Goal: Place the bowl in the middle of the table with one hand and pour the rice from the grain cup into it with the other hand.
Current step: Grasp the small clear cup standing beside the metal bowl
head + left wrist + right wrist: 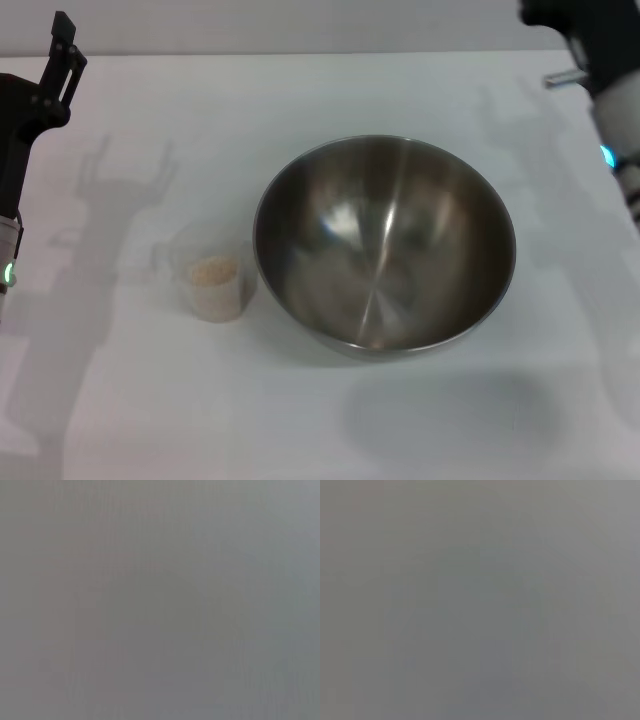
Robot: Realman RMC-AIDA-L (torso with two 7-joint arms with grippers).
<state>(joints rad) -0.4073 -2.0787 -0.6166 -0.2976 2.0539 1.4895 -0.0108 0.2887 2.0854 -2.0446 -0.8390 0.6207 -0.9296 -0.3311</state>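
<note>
Bowl (384,245) already near desk (300,420) centre, empty; grain cup (212,275) with rice (213,271) just beside it, toward left edge. Left gripper (62,45) high at far-left corner, right gripper (560,20) at far-right corner; left fingers open, right part open. Better to grasp cup low and level, then tilt slowly over bowl.

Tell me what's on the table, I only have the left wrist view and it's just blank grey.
Observer: The head view shows the bowl sitting near the middle of the table, empty inside.
Operator: Where's the grain cup?
Observer: The grain cup stands upright close beside the bowl, on the robot's left, with the rice inside it.
Operator: And the arms?
Observer: Neither touches anything: the left gripper is raised at the far left edge of the view, and the right gripper is at the far right corner.
</note>
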